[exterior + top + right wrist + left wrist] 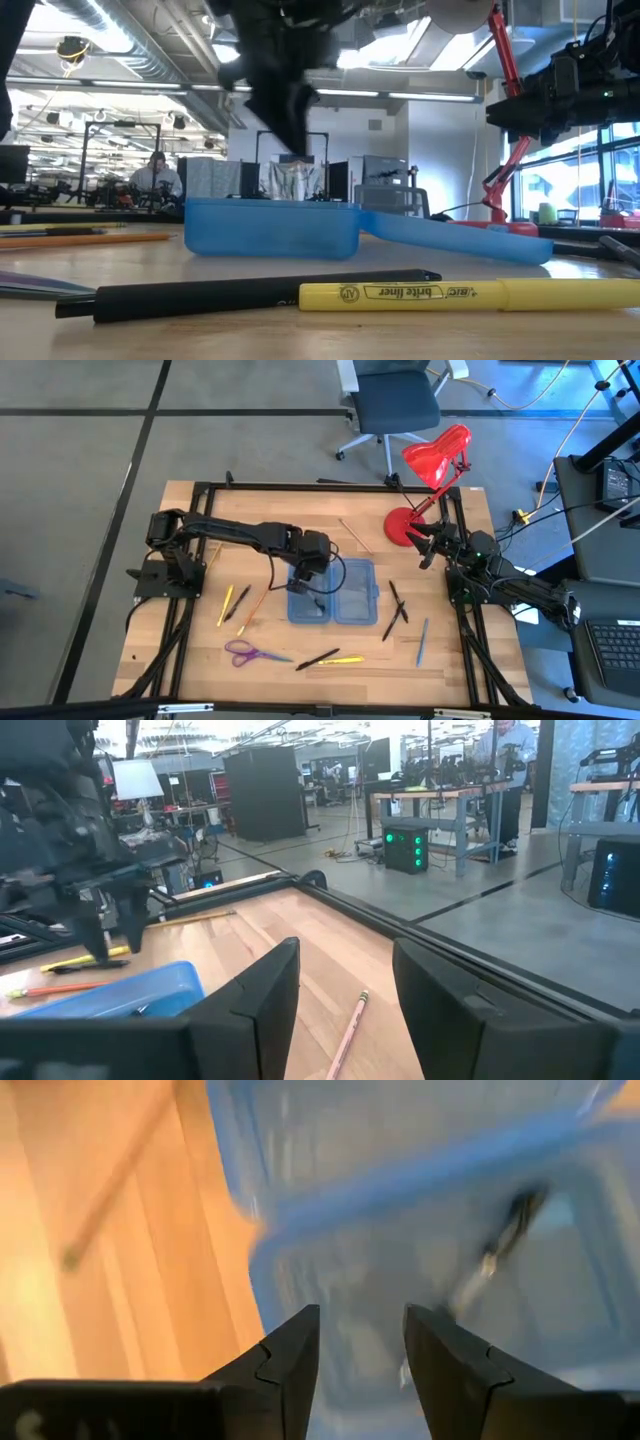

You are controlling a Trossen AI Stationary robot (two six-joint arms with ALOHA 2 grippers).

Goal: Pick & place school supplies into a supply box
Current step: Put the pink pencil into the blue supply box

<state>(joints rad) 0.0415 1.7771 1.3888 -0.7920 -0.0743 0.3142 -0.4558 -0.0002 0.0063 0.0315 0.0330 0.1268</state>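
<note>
So my left gripper point(309, 582) hangs over the supply box point(333, 603) mid-frame, fingers apart and empty, a dark pen point(505, 1240) lying inside. My right gripper point(432, 545) waits partly open at upper right by the lamp point(425, 480).

I saw the blue supply box point(333, 598) lying open at frame centre, a dark pen point(318, 603) inside its left half — pens and pencils point(238, 603) left and right, purple scissors point(246, 653) lower left.
</note>
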